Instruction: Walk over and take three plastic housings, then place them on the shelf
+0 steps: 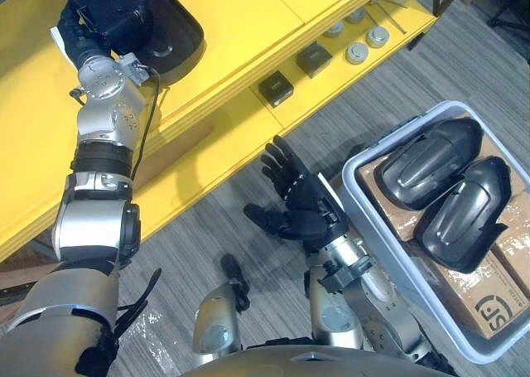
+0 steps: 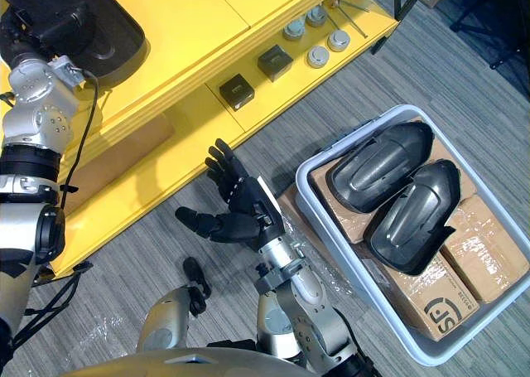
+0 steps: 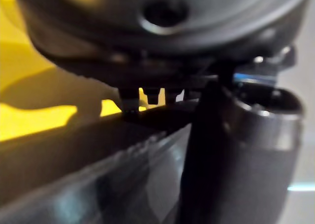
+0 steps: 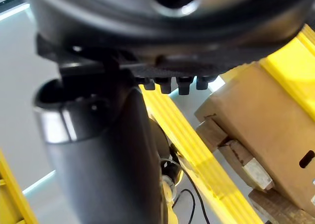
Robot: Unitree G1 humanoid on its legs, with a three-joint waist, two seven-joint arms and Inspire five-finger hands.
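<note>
housing [image 1: 174, 41] on shelf [image 1: 240, 21] top: cut by frame edge | left hand [image 1: 99, 16] at shelf top: dark on dark housing, grip unreadable | round parts [image 2: 319, 55] on shelf's lower ledge: too small to identify | cardboard boxes [image 2: 439, 298] in bin [image 2: 319, 207] before shelf: mostly covered by two more housings [image 2: 377, 166]

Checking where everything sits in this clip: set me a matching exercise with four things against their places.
Things:
1. left hand
2. right hand
3. two black housings
4. round metal parts

Places:
A. in the grey bin, on cardboard boxes
B. on the lower ledge of the yellow shelf
C. open, above the floor between shelf and bin
D. at a housing on the shelf's top

Pairs: 1-D, 2-C, 3-A, 4-B
</note>
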